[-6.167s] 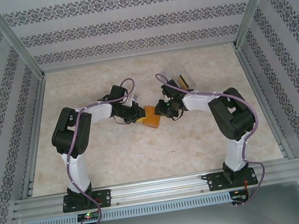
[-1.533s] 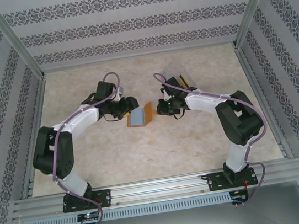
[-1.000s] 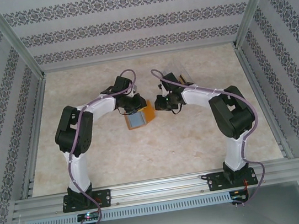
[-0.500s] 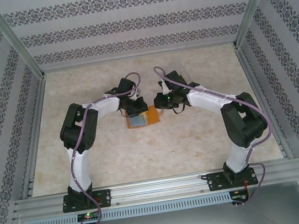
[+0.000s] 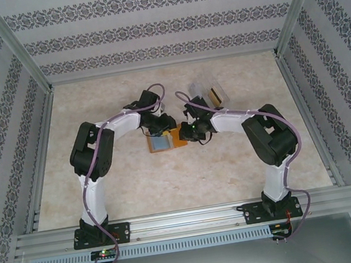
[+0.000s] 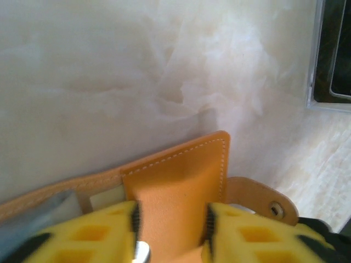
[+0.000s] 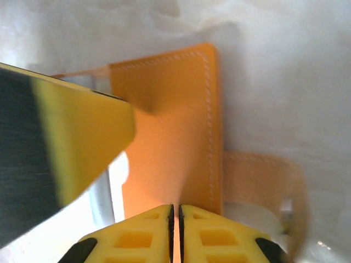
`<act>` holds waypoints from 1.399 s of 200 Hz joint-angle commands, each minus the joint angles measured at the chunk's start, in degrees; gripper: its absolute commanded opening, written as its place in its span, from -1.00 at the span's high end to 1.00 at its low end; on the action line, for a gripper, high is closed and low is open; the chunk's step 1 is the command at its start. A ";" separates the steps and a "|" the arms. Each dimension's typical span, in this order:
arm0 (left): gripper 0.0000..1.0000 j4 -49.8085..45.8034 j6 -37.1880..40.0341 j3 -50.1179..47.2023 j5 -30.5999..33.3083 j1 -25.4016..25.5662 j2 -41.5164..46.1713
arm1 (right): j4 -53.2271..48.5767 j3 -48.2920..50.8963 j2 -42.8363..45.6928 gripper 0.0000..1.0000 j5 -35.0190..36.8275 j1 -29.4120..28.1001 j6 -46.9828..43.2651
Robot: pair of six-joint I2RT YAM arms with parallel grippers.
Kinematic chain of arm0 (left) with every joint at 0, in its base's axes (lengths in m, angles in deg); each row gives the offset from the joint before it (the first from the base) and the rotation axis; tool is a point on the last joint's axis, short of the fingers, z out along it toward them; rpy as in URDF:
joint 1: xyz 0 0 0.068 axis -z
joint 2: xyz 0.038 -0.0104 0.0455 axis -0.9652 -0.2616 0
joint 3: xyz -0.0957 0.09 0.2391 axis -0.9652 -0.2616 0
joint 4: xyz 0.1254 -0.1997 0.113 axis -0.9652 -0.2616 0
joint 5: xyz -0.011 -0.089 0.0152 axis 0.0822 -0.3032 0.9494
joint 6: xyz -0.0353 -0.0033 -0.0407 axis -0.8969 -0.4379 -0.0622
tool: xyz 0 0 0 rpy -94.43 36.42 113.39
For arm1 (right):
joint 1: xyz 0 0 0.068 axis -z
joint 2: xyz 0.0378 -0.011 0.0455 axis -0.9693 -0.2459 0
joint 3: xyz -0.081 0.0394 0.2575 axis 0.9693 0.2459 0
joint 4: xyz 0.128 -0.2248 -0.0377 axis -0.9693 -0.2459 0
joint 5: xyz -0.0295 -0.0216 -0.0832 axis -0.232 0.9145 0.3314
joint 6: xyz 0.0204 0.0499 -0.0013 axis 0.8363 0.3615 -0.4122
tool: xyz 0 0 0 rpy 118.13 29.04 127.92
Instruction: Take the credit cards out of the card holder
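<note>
Left gripper (image 6: 171, 233) spread over the open card holder (image 6: 181, 175), right gripper (image 7: 175, 230) pressed almost together at its edge.

We see the card holder lying open on the desk (image 6: 109, 66) between the two arms, its grey-blue pocket (image 5: 161, 142) facing up and its tab (image 6: 258, 198) with a snap sticking out sideways. The left gripper's yellow fingers (image 6: 98, 233) stand apart, with an orange flap showing in the gap. The right gripper's fingers leave only a thin slit over the same orange leather; we cannot tell whether any is caught. Beyond the right arm, apart from the holder, sits a clear box (image 5: 212, 92) with something yellow and dark inside, too small to name. A pale edge (image 6: 104, 200) peeks beside the flap; we cannot say it is a card.
</note>
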 commanded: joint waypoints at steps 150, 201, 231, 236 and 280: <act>-0.45 -11.60 -6.21 -5.55 10.79 -0.68 11.61 | 1.29 2.06 -0.03 0.66 1.77 0.10 -5.50; -0.41 -15.79 -4.64 -2.69 14.07 -0.11 8.98 | 0.82 2.02 -0.58 0.65 1.94 -0.92 -5.53; -0.43 -16.61 -4.10 -2.95 16.04 -0.14 9.07 | 0.47 1.80 -0.99 0.65 2.49 -0.98 -5.43; -0.43 -16.54 -4.01 -2.99 16.13 -0.16 8.91 | 0.34 1.79 -1.08 0.65 2.51 -1.00 -5.46; -0.28 -13.13 -4.26 -3.00 11.74 -0.14 6.07 | -0.13 1.43 -1.26 0.64 2.34 -1.31 -5.60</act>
